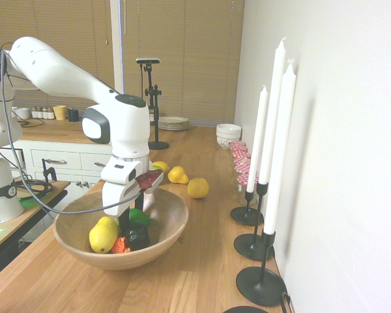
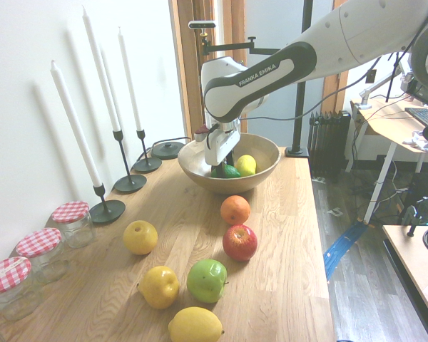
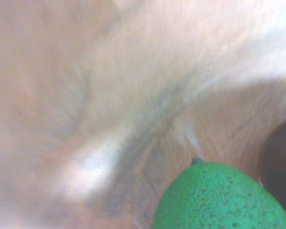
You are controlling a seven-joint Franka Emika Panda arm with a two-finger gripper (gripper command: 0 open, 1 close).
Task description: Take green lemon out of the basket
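In the first exterior view you see the gripper point(image 1: 131, 222) pointing down inside the basket point(image 1: 166, 228), jaws pinching the green lemon point(image 1: 139, 217). A yellow lemon point(image 1: 103, 235) lies just beside it, with a black fruit point(image 1: 138, 239) and something orange point(image 1: 120, 246) below.

In the second exterior view your arm comes in from the right. The gripper point(image 2: 220, 168) is down in the basket point(image 2: 253, 182), the green lemon point(image 2: 229, 171) at its tip and the yellow lemon point(image 2: 246, 164) touching it. On the table point(image 2: 292, 235) in front lie an orange point(image 2: 235, 209), a red apple point(image 2: 240, 242) and a green apple point(image 2: 207, 279).

In the wrist view the green lemon point(image 3: 224, 198) fills the lower edge over the blurred wood of the basket point(image 3: 86, 95).
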